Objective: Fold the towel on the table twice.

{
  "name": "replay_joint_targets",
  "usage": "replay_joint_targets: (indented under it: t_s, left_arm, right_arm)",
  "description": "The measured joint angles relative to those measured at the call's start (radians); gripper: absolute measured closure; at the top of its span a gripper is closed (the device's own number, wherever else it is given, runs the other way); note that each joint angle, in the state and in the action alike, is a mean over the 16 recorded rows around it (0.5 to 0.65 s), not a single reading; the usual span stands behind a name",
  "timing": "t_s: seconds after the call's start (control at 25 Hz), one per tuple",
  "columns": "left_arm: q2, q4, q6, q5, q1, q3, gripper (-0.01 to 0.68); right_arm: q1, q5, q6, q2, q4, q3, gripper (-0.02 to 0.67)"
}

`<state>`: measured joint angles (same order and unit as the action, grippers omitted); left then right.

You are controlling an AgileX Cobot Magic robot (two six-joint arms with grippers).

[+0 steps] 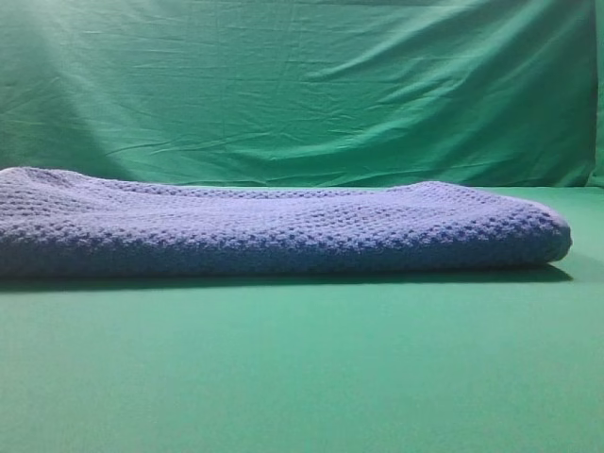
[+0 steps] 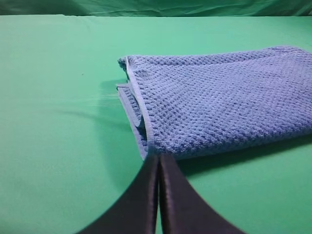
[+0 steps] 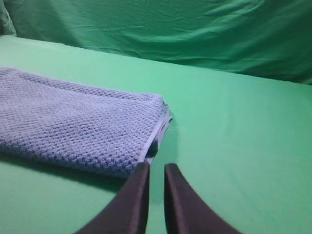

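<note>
Towel (image 1: pixel 283 226) lies on the green table (image 1: pixel 302 377) as a thick stacked bundle w/ several layers showing at its edged ends, so my read is both folds are prob done, or the last one just set down; can't count layers for sure. Neither arm shows in the high view, only the towel in front of the wrinkled backdrop cloth (image 1: pixel 302 85). Left gripper (image 2: pixel 159 158): jaws pressed together, nothing between them, tip just short of the towel's near corner where the pale edging (image 2: pixel 139 105) runs down; whether it touches the cloth I can't tell. Right gripper (image 3: pixel 156 168): jaws nearly together w/ a thin gap, holding nothing, sitting just beside the towel's other end, near the corner but apart from it. Next move, if anything's left: check edges line up, maybe nudge the lower layers poking out at the left-wrist side, otherwise back both arms off w/o snagging the bundle.
</note>
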<state>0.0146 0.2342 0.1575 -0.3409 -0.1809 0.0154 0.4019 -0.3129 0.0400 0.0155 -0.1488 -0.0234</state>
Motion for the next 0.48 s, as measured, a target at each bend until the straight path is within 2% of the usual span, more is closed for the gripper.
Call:
replay_joint_targets:
  t_s: [0.48]
  left_arm:
    - [0.000,-0.036,0.019,-0.003,0.000,0.000,0.673]
  right_arm:
    - [0.000,-0.094,-0.007,0.000,-0.008,0.000,0.601]
